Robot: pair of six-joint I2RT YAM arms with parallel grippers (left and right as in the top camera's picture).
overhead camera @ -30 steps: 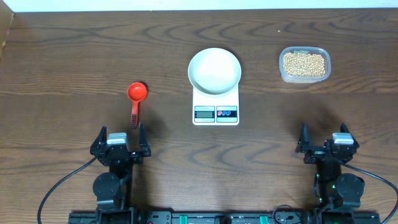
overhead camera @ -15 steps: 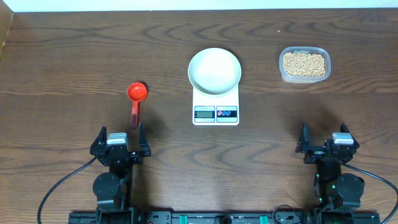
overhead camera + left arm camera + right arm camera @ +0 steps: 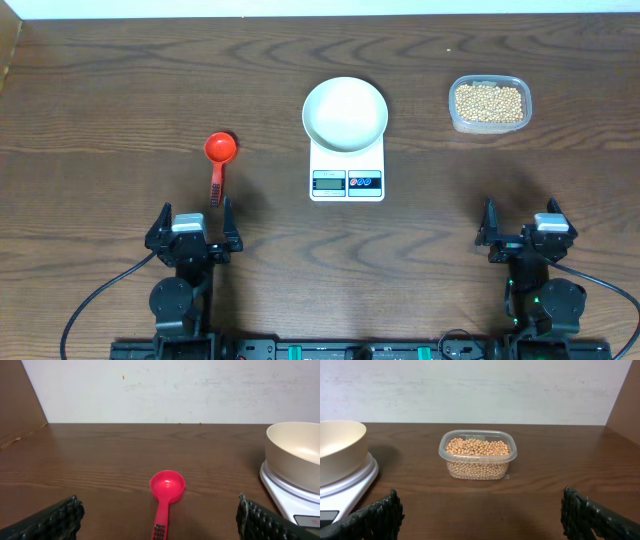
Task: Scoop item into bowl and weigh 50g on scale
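The white bowl (image 3: 345,113) stands empty on the white scale (image 3: 347,181) at the table's middle; both also show in the left wrist view, bowl (image 3: 295,452) and scale (image 3: 285,491). The pale-tan beans (image 3: 489,102) fill a clear plastic tub at the back right, also in the right wrist view (image 3: 477,447). A red scoop (image 3: 220,152) lies left of the scale, its handle toward my left gripper (image 3: 192,224); it also shows in the left wrist view (image 3: 167,487). My left gripper is open and empty at the front left. My right gripper (image 3: 523,224) is open and empty at the front right.
The clear tub (image 3: 477,467) stands some way ahead of my right gripper. The bowl (image 3: 337,450) and scale (image 3: 347,487) lie at the left of the right wrist view. A pale wall runs along the table's far edge.
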